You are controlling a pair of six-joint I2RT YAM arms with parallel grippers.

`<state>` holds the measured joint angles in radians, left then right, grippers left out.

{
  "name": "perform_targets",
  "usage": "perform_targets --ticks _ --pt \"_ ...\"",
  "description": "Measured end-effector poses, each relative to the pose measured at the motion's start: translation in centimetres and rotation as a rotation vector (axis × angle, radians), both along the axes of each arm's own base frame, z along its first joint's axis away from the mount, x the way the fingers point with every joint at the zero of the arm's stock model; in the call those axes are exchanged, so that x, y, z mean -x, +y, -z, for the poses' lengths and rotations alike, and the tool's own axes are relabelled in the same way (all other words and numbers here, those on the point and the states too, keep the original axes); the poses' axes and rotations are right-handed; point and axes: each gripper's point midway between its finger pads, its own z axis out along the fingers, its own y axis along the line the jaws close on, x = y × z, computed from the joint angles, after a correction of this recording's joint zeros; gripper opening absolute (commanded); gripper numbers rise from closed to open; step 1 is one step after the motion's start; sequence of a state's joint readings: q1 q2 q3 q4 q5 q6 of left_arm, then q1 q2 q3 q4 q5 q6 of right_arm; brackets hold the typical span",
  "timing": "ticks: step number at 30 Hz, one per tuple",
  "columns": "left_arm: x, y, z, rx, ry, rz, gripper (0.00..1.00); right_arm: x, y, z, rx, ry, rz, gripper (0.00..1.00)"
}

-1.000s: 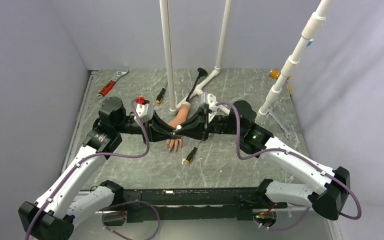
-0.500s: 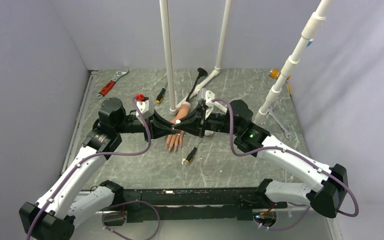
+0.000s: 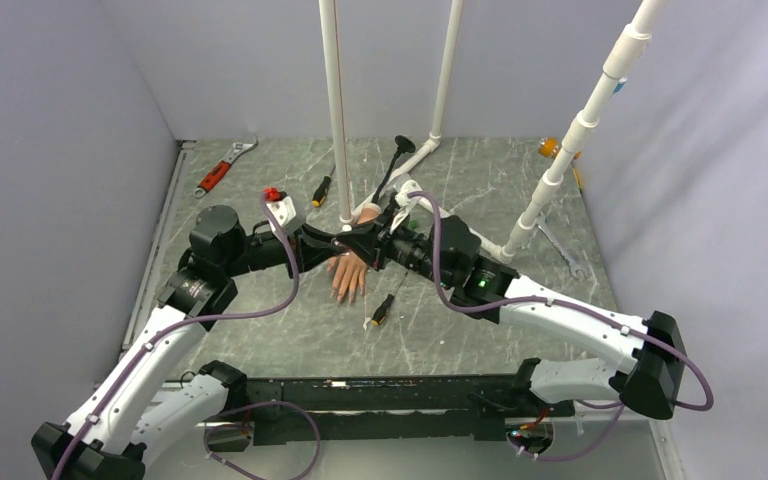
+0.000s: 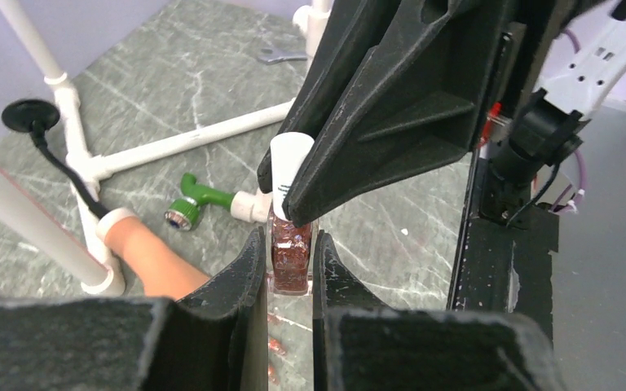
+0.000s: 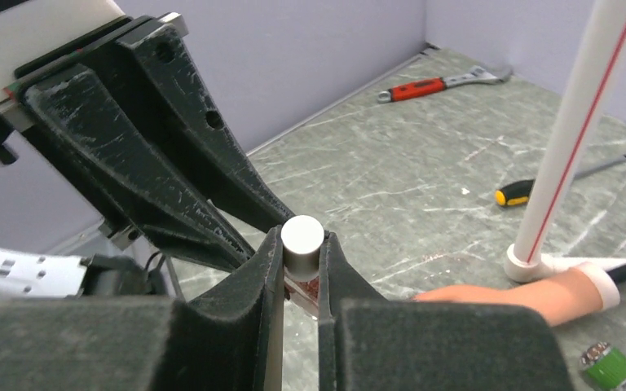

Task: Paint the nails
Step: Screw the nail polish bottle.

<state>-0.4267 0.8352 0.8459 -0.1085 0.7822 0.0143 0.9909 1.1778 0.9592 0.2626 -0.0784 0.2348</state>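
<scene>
Since a second ago, both grippers have moved toward the far side of the table, and the right arm reaches further across to the left. The left gripper has its jaws nearly closed, clamping the glass body of the polish bottle. The right gripper is likewise pinched tight on the bottle's white cap. The bottle is held in the air above the mannequin hand, which lies flat with its fingers toward the arm bases. The nails are at its near end, clear of both grippers and too small to show any paint. A screwdriver lies just beside the fingers.
</scene>
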Motion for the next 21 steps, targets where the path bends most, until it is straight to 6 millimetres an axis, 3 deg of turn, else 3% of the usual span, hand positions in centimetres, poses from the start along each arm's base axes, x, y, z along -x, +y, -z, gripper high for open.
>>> perform_targets --ticks 10,18,21 --pt "-1.7 1.1 1.4 -0.035 0.037 -0.126 0.00 -2.0 1.2 1.6 -0.033 0.138 0.252 0.00" --pt "-1.9 1.3 1.7 -0.044 0.044 -0.144 0.00 -2.1 1.3 1.8 -0.057 0.177 0.349 0.00" --pt "-1.9 1.3 1.7 -0.044 0.045 -0.142 0.00 -2.0 1.3 1.8 -0.062 0.183 0.366 0.10"
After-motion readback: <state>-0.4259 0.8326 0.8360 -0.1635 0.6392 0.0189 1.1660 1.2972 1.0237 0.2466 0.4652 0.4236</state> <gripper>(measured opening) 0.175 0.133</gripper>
